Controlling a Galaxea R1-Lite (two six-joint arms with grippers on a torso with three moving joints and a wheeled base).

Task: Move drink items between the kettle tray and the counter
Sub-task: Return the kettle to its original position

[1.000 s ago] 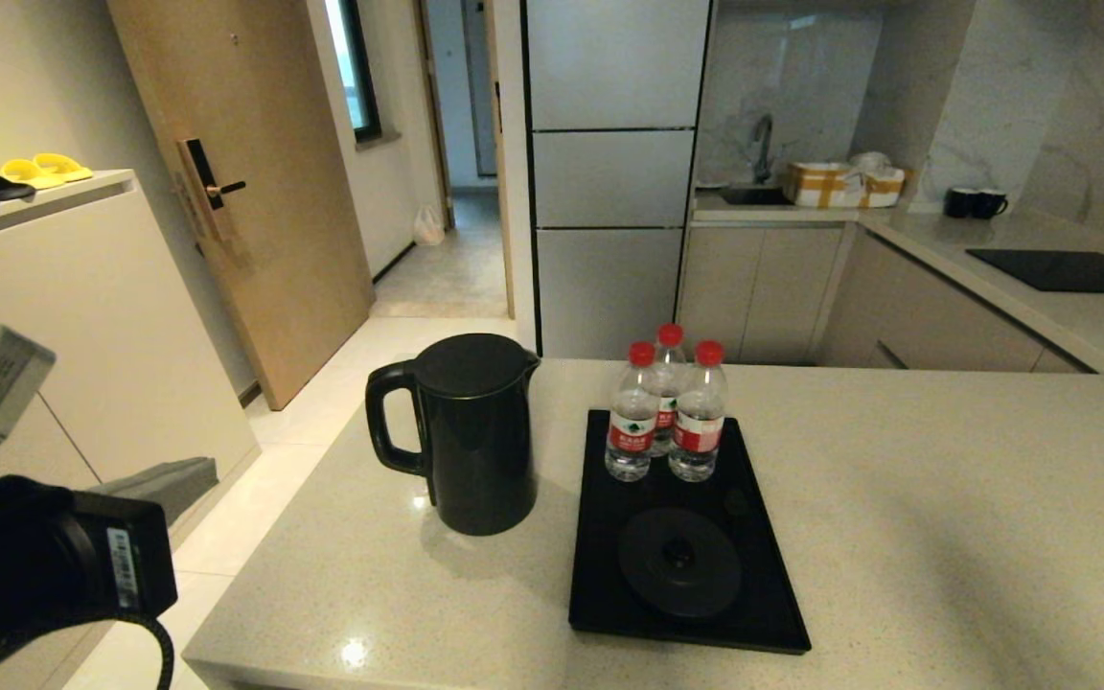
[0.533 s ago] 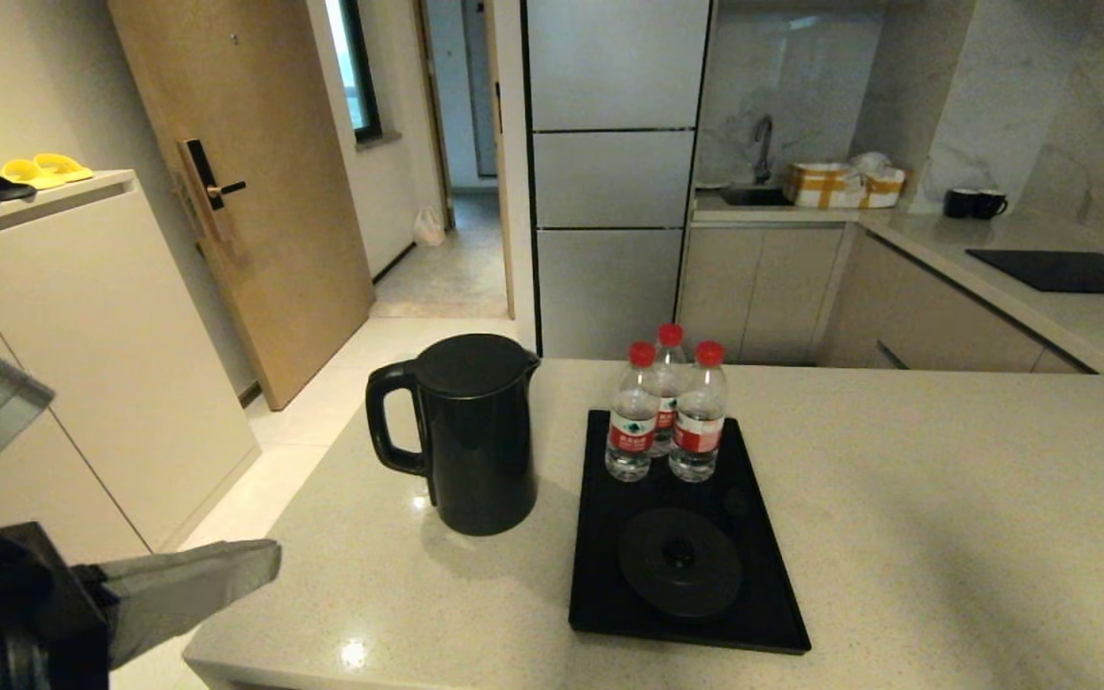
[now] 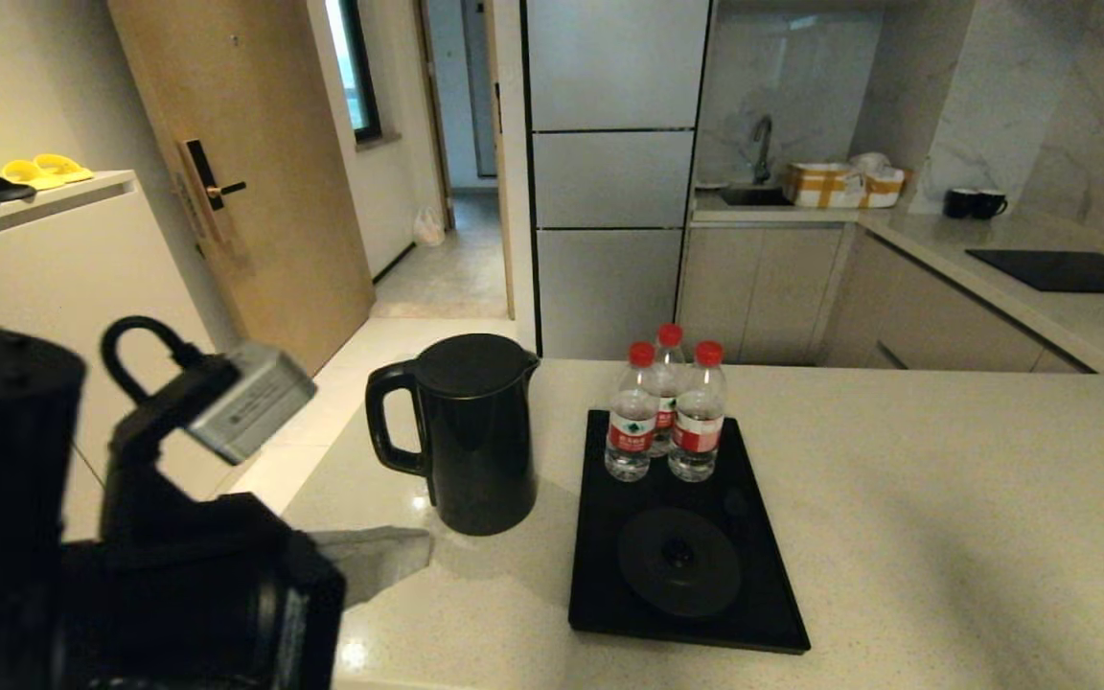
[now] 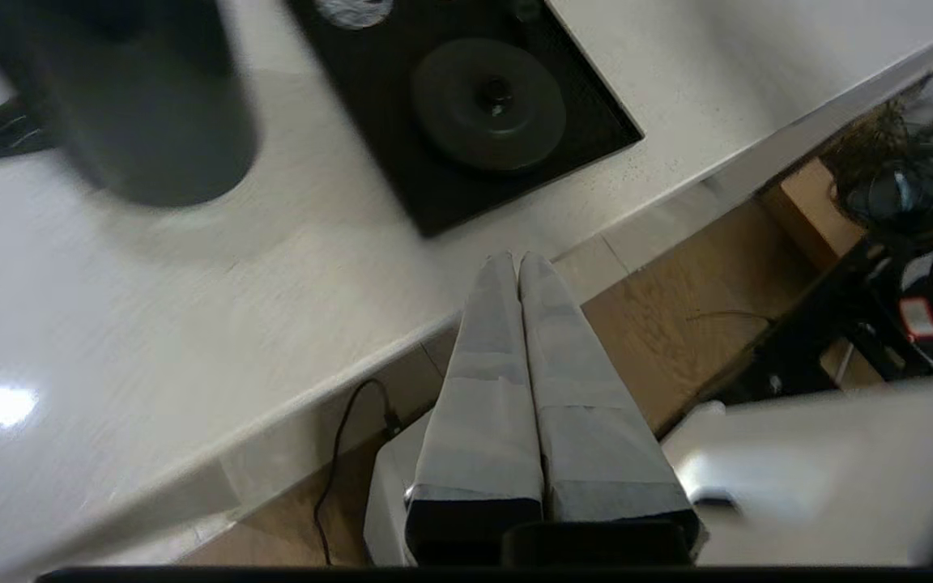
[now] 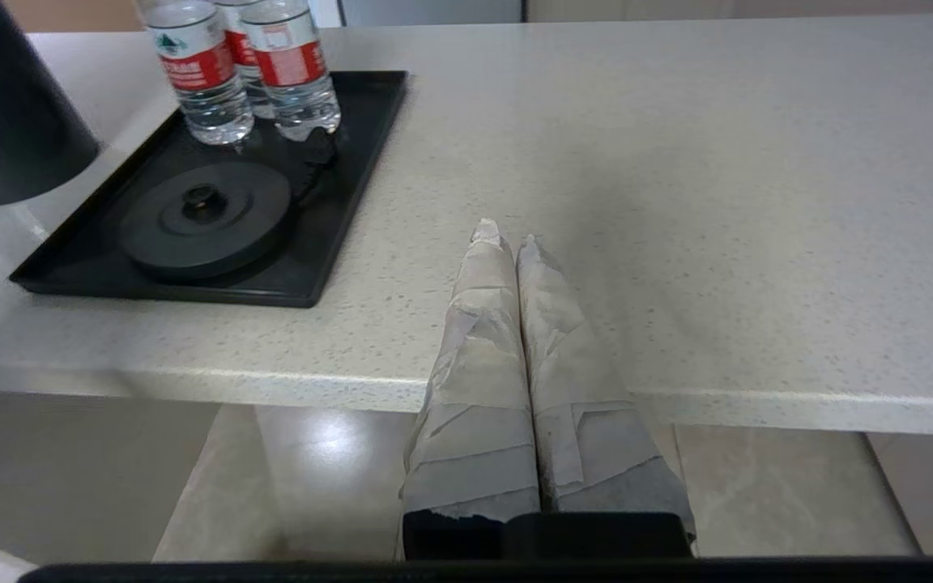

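The tall black kettle [image 3: 471,431] stands on the beige counter [image 3: 945,498], just left of the black kettle tray [image 3: 753,613]. On the tray sit the round base disc [image 3: 678,562] and three red-capped water bottles [image 3: 667,412]. My left gripper [image 3: 408,556] is shut and empty over the counter's near left edge, below and left of the kettle. In the left wrist view its tips [image 4: 513,263] lie near the counter edge, short of the tray [image 4: 596,121] and kettle [image 4: 142,105]. My right gripper [image 5: 507,239] is shut and empty over the counter's near edge, right of the tray [image 5: 337,219].
Beyond the counter are a fridge [image 3: 614,172], a worktop with sink [image 3: 753,192], hob [image 3: 1065,270] and two black mugs [image 3: 974,202]. A wooden door [image 3: 245,192] and a white cabinet with slippers [image 3: 6,177] stand left. My left arm's bulk [image 3: 82,537] fills the lower left.
My left arm has swung rightward from beside the counter; its shut fingers now reach over the near left edge toward the kettle. Kettle, bottles and tray have not moved.
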